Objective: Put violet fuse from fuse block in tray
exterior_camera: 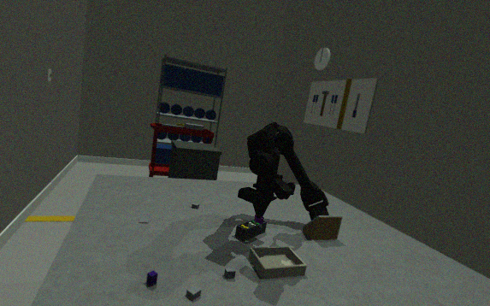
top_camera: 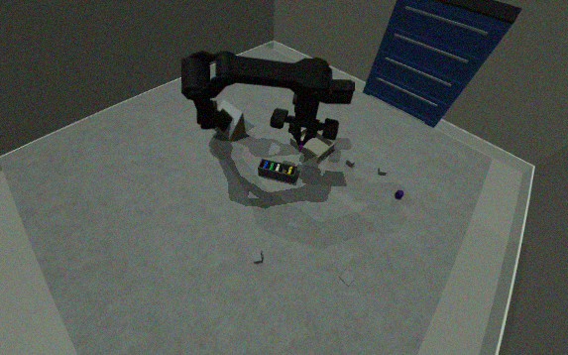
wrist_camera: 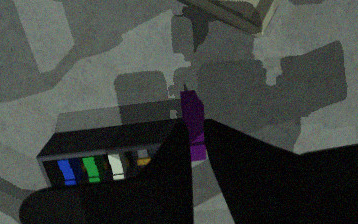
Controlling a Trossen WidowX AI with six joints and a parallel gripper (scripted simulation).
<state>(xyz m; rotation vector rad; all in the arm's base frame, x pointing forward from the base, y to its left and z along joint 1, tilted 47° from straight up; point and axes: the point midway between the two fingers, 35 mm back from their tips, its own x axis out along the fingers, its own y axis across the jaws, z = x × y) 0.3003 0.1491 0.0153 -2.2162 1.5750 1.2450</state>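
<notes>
My gripper (top_camera: 300, 143) (exterior_camera: 259, 215) (wrist_camera: 194, 129) is shut on the violet fuse (top_camera: 300, 148) (exterior_camera: 258, 220) (wrist_camera: 192, 107), which hangs below the fingertips, out of the block. The dark fuse block (top_camera: 277, 175) (exterior_camera: 250, 232) (wrist_camera: 115, 132) stands on the table, left of the fuse in the wrist view. It holds a blue fuse (top_camera: 265, 164) (wrist_camera: 67, 172), a green fuse (wrist_camera: 91, 169), a white fuse (wrist_camera: 116, 166) and a yellow fuse (top_camera: 289, 170). A finger hides the yellow one in the wrist view. The beige tray (top_camera: 318, 148) (exterior_camera: 281, 272) (wrist_camera: 232, 19) is empty where visible; the fuse is not over it.
A wedge-shaped block (top_camera: 237, 130) (exterior_camera: 324, 227) stands by the arm's base. A small dark violet piece (top_camera: 398, 194) (exterior_camera: 151, 279) and small grey pieces (top_camera: 350, 163) (exterior_camera: 229, 273) lie beyond the tray. A thin flat plate (top_camera: 347, 278) lies farther off.
</notes>
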